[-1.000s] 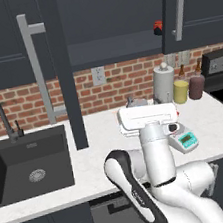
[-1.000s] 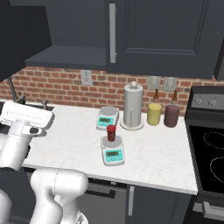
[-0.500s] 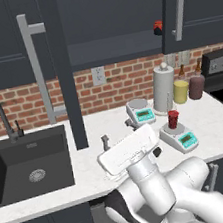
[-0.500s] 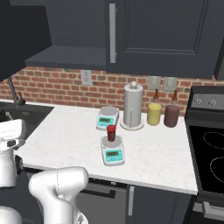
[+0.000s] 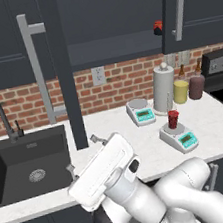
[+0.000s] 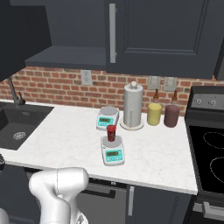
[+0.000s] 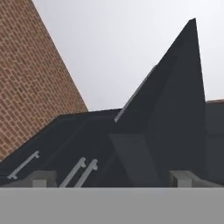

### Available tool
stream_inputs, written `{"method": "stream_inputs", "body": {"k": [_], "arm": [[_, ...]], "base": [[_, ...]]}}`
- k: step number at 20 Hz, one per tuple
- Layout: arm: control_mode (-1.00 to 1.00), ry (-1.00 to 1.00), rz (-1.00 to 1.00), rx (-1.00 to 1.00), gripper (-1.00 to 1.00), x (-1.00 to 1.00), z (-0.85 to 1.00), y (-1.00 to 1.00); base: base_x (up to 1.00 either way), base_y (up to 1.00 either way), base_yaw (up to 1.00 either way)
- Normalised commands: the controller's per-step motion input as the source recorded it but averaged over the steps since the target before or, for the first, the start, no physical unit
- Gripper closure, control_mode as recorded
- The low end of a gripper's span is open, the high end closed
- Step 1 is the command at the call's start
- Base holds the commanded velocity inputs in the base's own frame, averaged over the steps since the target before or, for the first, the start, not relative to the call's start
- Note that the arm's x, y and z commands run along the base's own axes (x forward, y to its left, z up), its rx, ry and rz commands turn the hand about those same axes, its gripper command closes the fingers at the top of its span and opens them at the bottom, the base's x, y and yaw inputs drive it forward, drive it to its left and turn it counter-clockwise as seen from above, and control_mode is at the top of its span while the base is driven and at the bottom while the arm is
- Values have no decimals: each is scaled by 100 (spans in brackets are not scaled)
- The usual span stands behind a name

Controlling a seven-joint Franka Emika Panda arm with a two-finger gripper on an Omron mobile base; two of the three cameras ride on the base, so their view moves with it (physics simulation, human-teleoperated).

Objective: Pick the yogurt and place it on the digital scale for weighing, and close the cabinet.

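the yogurt [image 5: 173,119] stands on the digital scale [image 5: 178,138]. the cabinet [image 5: 64,65] door is open. the gripper [image 7: 112,178] is spread wide, holding nothing.

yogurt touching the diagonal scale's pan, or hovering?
Touching. In the right base view the yogurt stands upright on the digital scale, its base flush on the pan, no gap visible.

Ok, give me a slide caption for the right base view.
Yogurt standing on the diagonal digital scale, beside a second scale and paper towel roll; cabinet above.
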Motion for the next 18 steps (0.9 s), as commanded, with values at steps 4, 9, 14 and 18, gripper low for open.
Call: {"method": "stream_inputs", "body": {"k": [4, 9, 14, 18], "arm": [[-100, -28, 10, -2, -100, -55, 23, 96], [-100, -16, 6, 5, -100, -38, 29, 42], [-100, 2, 1, 10, -100, -13, -34, 11], [-100, 11, 0, 3, -100, 0, -88, 9]], "base": [[0, 0, 0], [0, 0, 0], [0, 0, 0], [0, 0, 0]]}}
